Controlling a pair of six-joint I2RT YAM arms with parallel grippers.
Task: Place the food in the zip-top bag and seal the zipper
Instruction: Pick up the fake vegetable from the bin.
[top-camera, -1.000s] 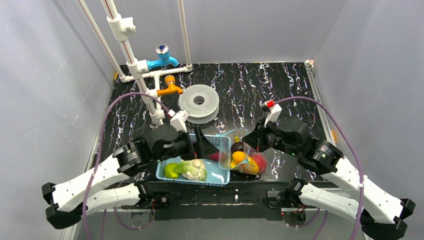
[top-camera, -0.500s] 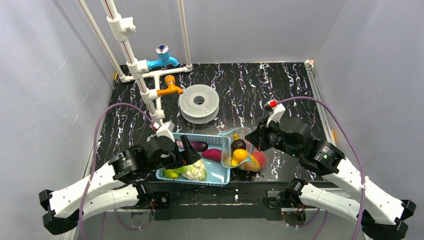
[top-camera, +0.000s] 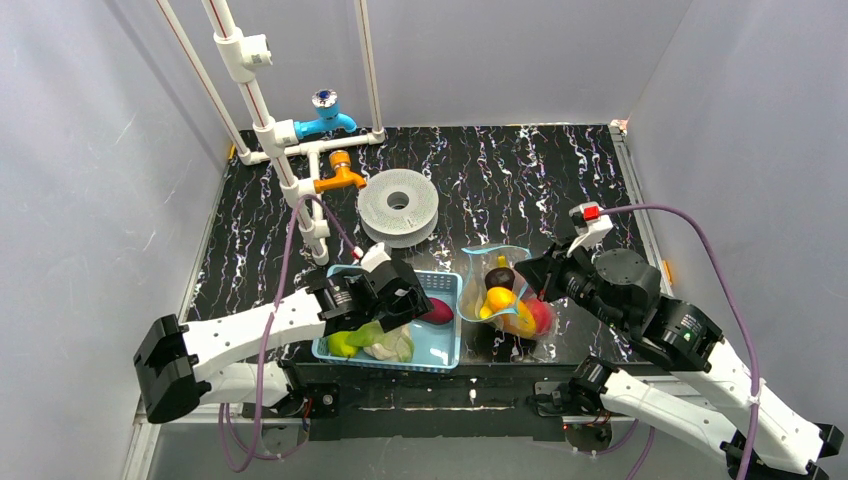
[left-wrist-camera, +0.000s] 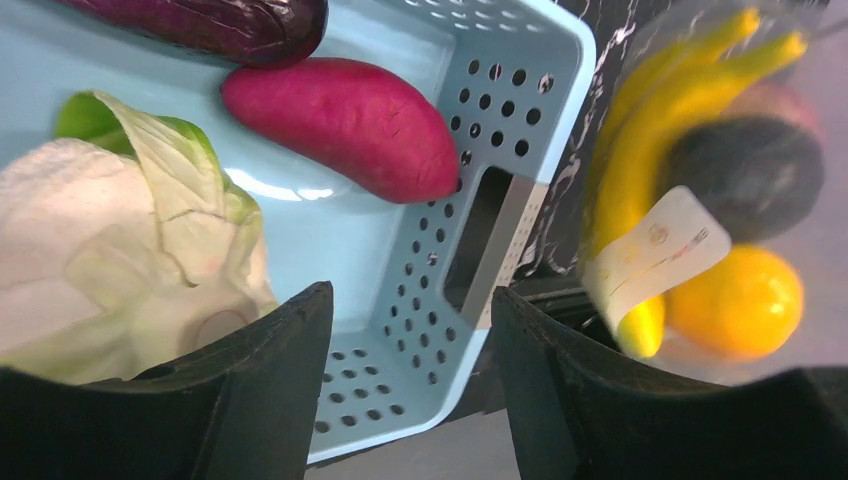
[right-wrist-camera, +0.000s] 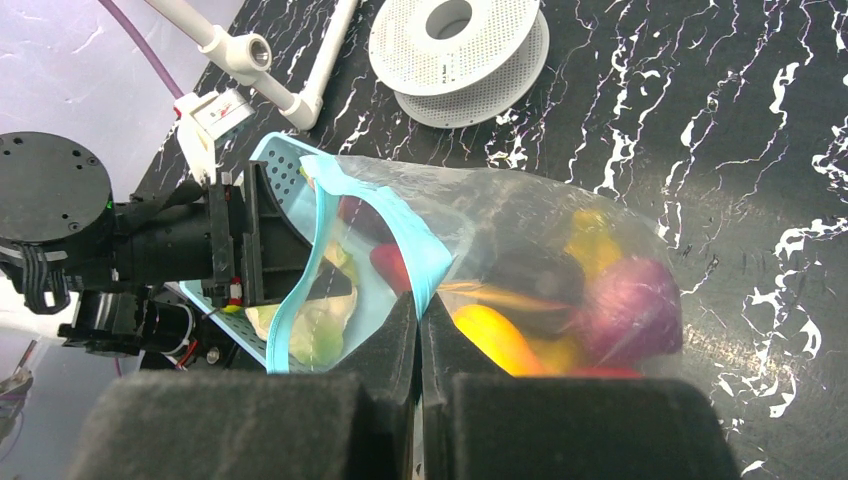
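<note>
1. Near edge of the table (top-camera: 500, 170), left of centre: the light-blue basket (left-wrist-camera: 500, 90) holds the white cauliflower (left-wrist-camera: 90, 240), a green piece (top-camera: 342, 343), a maroon piece (left-wrist-camera: 345, 125) and the purple eggplant (left-wrist-camera: 210, 20).
2. The left gripper (left-wrist-camera: 411, 293) hangs over the basket, jaws apart, nothing between them!
3. Just right of the basket stands the zip-top bag (right-wrist-camera: 560, 220), mouth gaping. Yellow bananas (left-wrist-camera: 680, 90), an orange piece (left-wrist-camera: 735, 300), a dark piece (left-wrist-camera: 745, 170) and the red apple (top-camera: 541, 316) are inside.
4. The right gripper (right-wrist-camera: 418, 305) is clamped tight on the bag's teal zipper (right-wrist-camera: 400, 225).
5. Farther back, mid-table: a white spool (top-camera: 398, 207).
6. Far-left corner: orange tap (top-camera: 340, 175), then blue tap (top-camera: 325, 118).
</note>
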